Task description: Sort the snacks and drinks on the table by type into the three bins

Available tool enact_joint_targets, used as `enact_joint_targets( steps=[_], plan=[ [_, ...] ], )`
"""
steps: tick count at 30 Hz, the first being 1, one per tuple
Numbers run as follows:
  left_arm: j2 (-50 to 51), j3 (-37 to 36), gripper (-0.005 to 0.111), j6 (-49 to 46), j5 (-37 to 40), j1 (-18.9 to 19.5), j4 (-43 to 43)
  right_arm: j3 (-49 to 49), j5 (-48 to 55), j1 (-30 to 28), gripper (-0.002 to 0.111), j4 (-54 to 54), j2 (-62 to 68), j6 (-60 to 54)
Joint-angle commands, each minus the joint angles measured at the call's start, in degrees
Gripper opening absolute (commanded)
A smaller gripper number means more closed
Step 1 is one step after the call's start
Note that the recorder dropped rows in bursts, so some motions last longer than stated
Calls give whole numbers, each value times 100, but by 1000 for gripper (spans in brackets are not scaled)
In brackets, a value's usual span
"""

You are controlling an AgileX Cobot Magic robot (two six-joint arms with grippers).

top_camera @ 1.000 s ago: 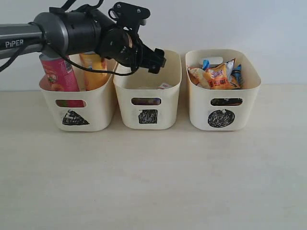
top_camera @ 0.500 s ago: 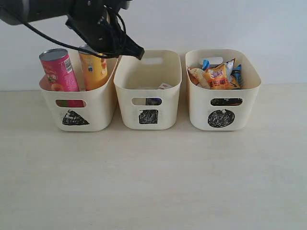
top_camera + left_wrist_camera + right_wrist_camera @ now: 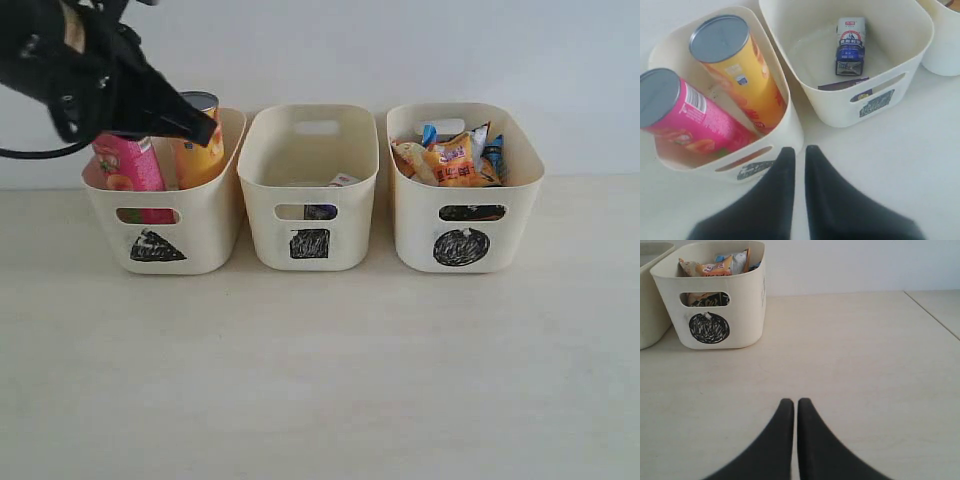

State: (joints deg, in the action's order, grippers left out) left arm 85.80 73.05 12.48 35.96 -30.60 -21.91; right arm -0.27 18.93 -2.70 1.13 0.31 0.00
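Observation:
Three cream bins stand in a row. The triangle bin (image 3: 200, 240) holds a pink tube (image 3: 128, 170) and a yellow tube (image 3: 203, 155), both leaning. In the square bin (image 3: 345, 235) lie a white-and-blue carton (image 3: 850, 45) and a dark carton (image 3: 842, 85). Crinkly bags (image 3: 455, 155) fill the circle bin (image 3: 415, 230). My left gripper (image 3: 207, 130) hangs blurred high in front of the triangle bin, shut and empty (image 3: 799, 150). Low over bare table, to the side of the circle bin (image 3: 747, 315), my right gripper (image 3: 792, 402) is shut and empty.
A pale wall runs right behind the bins. A seam in the tabletop (image 3: 935, 315) shows beyond the circle bin in the right wrist view. Light wooden tabletop (image 3: 320, 380) stretches in front of the bins.
My left arm has swung left from above the square bin to in front of the triangle bin. Its jaws, open a second ago, are now shut. The bins' contents have not moved.

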Motion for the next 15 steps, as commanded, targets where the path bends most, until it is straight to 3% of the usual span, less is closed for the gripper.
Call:
enact_joint_targets(
  steps=[1, 7, 10, 12, 15],
  plan=[
    [-876, -779, 4, 78, -316, 7, 361, 27, -46, -4, 0, -36, -31, 0],
    [-2015, -1696, 4, 78, -736, 7, 1085, 27, -46, -4, 0, -36, -31, 0],
    [-2428, -1891, 4, 78, -424, 7, 1095, 27, -46, -4, 0, -36, -31, 0],
    [-2713, -2046, 4, 167, 111, 7, 1535, 27, -46, -4, 0, -36, -31, 0],
    [-2887, -2291, 4, -313, 64, 7, 1550, 27, -46, -4, 0, -36, -31, 0]
  ],
)
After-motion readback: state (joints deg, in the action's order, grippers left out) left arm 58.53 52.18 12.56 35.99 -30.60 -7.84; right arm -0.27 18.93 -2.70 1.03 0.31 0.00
